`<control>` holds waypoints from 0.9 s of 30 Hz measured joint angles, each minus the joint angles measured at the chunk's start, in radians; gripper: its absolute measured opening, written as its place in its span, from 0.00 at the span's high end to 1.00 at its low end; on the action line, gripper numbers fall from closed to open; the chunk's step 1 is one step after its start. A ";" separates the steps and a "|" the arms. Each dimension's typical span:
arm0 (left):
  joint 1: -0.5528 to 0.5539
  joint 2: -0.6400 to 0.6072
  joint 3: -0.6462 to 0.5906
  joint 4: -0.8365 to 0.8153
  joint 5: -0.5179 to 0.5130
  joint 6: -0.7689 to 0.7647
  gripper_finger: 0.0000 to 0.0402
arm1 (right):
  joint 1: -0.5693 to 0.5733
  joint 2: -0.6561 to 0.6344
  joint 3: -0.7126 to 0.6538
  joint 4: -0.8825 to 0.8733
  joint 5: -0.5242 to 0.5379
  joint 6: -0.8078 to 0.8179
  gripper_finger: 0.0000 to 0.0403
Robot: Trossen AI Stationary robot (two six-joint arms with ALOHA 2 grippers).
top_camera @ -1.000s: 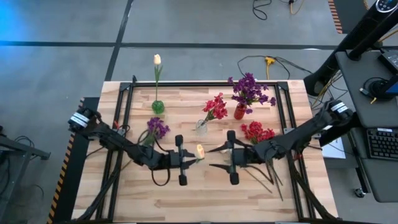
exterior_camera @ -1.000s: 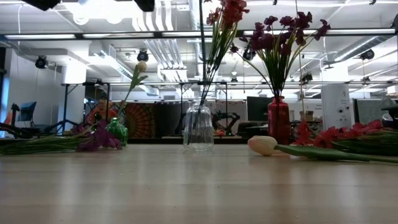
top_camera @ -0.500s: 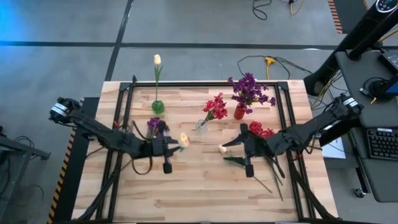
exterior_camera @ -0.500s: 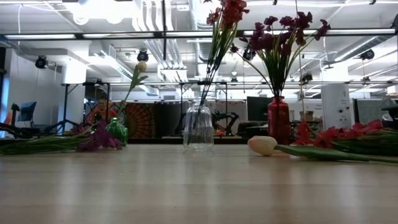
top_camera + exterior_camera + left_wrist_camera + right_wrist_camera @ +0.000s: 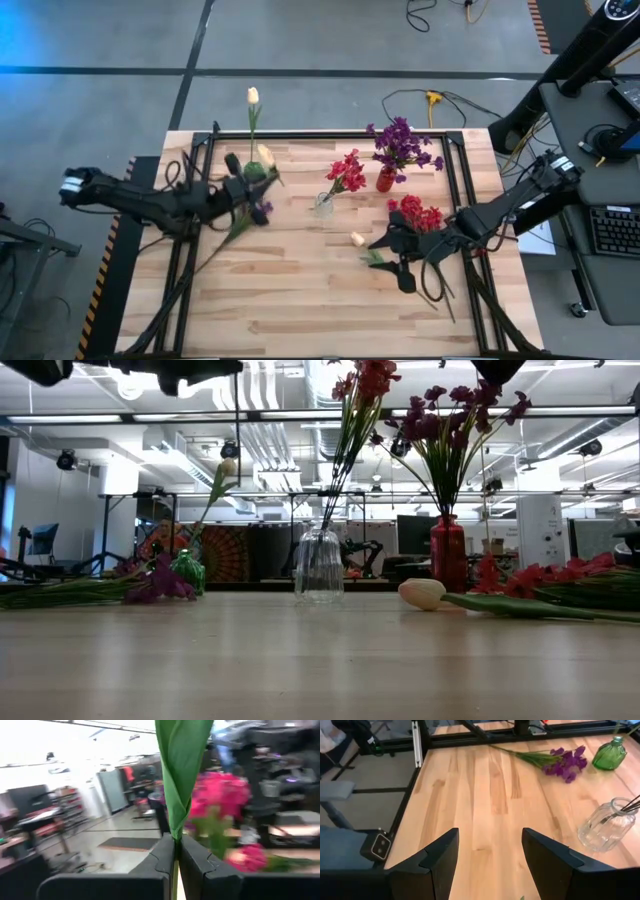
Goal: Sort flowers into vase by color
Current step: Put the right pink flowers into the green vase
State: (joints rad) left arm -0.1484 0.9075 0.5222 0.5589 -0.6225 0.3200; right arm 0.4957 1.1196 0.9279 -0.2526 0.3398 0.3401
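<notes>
Left hand (image 5: 243,186), in the left-centre of the overhead picture, is clamped on the green stem of a cream-yellow tulip (image 5: 265,155), whose bud sticks out just above and to the right of the hand, right beside the green vase (image 5: 254,172). From that arm's wrist camera the two fingers (image 5: 165,857) are pressed together with the tulip's folded green leaf (image 5: 181,765) rising between them. That green vase already carries another cream tulip (image 5: 253,96), standing up toward the top edge of the desk (image 5: 300,300). A purple flower (image 5: 262,210) lies flat on the desk just below and to the right of the left hand.

Right hand (image 5: 385,252) sits right of centre in the overhead picture, its fingers (image 5: 440,855) spread apart with nothing between them. A second loose cream tulip bud (image 5: 357,239) lies on the desk just to the upper left of this hand, with its stem running under the hand. Loose red flowers (image 5: 415,213) lie just above and to the right of it.

In the upper middle of the overhead picture, the clear vase (image 5: 323,205) holds red blossoms (image 5: 347,171), and the red vase (image 5: 385,180) beside it to the right holds purple blossoms (image 5: 400,143).
</notes>
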 joint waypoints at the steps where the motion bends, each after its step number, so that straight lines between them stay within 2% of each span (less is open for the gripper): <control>1: 0.027 -0.015 -0.011 -0.001 -0.001 -0.008 1.00 | 0.000 0.005 0.000 0.002 0.001 -0.002 0.48; 3: 0.077 -0.043 -0.030 -0.003 -0.003 -0.014 1.00 | -0.001 0.010 0.000 0.003 0.001 -0.011 0.48; 8: 0.169 -0.100 -0.073 -0.064 -0.115 -0.031 1.00 | -0.005 0.011 0.000 0.004 0.003 -0.031 0.48; 15: 0.225 -0.135 -0.077 -0.142 -0.198 -0.043 1.00 | -0.005 0.012 0.000 0.003 0.078 -0.070 0.48; 27: 0.328 -0.194 -0.127 -0.206 -0.209 -0.225 1.00 | -0.006 0.012 0.000 0.040 0.117 -0.097 0.48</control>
State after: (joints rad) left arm 0.1794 0.7138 0.3954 0.3532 -0.8314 0.0948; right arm 0.4900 1.1313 0.9279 -0.2127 0.4568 0.2434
